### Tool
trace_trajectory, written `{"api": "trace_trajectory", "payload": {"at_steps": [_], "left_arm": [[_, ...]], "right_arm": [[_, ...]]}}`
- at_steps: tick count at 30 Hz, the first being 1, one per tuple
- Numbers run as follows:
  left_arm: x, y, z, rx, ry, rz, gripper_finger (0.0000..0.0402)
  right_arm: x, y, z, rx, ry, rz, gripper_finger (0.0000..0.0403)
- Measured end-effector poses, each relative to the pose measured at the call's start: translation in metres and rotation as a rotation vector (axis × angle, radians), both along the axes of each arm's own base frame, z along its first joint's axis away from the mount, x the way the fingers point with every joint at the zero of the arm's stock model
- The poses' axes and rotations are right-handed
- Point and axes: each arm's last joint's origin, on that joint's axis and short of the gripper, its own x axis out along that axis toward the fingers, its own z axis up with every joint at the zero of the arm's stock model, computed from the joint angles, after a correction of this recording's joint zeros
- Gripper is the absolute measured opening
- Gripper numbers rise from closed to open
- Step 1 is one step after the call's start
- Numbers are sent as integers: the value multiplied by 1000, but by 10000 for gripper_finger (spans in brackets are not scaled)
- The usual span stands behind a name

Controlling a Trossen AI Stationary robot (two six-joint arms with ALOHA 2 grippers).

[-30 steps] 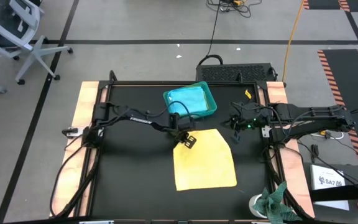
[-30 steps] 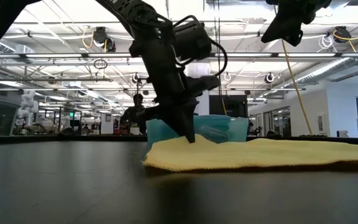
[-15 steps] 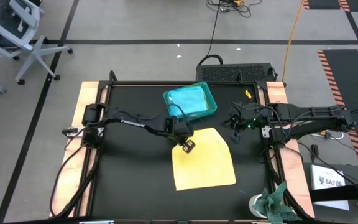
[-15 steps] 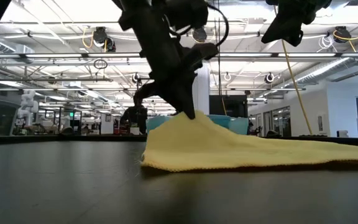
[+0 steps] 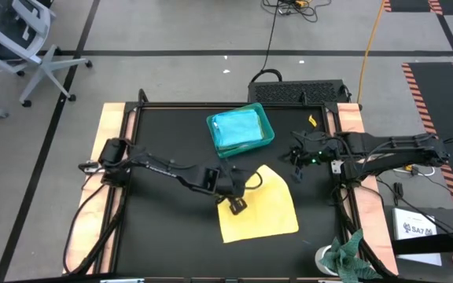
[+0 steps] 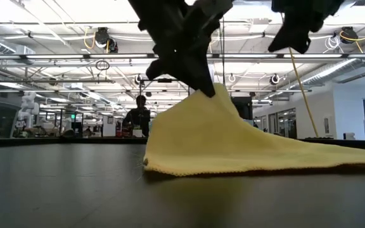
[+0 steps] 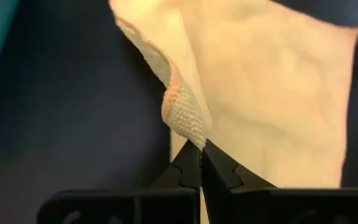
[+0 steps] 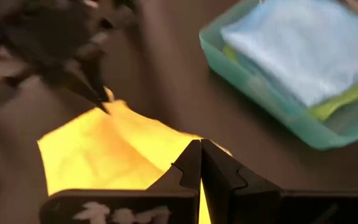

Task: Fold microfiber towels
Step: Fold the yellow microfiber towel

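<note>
A yellow microfiber towel [image 5: 266,211] lies on the black table, right of centre. It also shows in the low view [image 6: 246,152]. Its near edge and right part rest on the table. My left gripper [image 5: 237,201] is shut on the towel's far-left corner and holds it up above the cloth. My right gripper [image 5: 297,163] is shut and empty, hovering above the table at the right, beyond the towel's far-right corner. In the low view it shows at the top right [image 6: 290,35]. My left gripper pinches the yellow towel's far-left corner [image 7: 191,129] between its two fingertips [image 6: 203,87], coming from above and slanting down. The corner is lifted clear. The cloth slopes down from it to the part that lies on the table [image 6: 334,158].
A teal plastic tray [image 5: 264,141] stands at the table's far middle, holding a folded light blue towel [image 8: 297,50] on a lime green one [image 8: 347,98]. A mottled green-and-white rag [image 5: 351,256] lies at the near right corner. The table's left half is bare black surface.
My left gripper has risen and gone toward the table's near edge with the yellow towel's far-left corner. That corner has been lifted off the table and drawn over the cloth, while the near edge and right side have stayed down.
</note>
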Motion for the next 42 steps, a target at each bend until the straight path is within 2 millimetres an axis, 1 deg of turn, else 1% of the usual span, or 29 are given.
{"api": "trace_trajectory", "payload": {"at_steps": [6,9,11,15,18,21,23,28,33,37,42], "left_arm": [[-3,-24,-2,-6,-10,-41,0],[-4,-39,-8,-17,-11,-63,0],[-4,-46,-11,-37,-18,-54,0],[-4,-54,-21,-53,-1,-27,0],[-5,-57,-22,-54,-1,-24,0],[-5,-57,-21,-52,-8,-9,0],[-5,-56,-21,-60,-9,4,0],[-6,-57,-21,-70,-8,21,0],[-6,-57,-21,-72,-7,23,0],[-7,-56,-22,-70,4,27,0],[-7,-56,-22,-68,12,28,0]], "right_arm": [[-2,0,-29,36,69,-27,0],[-1,1,-33,19,60,-1,0],[-1,2,-34,44,63,26,0],[4,6,-38,90,83,133,0],[16,9,-45,84,86,247,1],[33,12,-60,78,147,376,14],[44,12,-72,57,215,427,29],[75,4,-93,5,323,488,76],[102,-13,-99,-26,349,490,116],[113,-26,-104,-27,365,470,136],[114,-33,-117,0,419,451,145]]}}
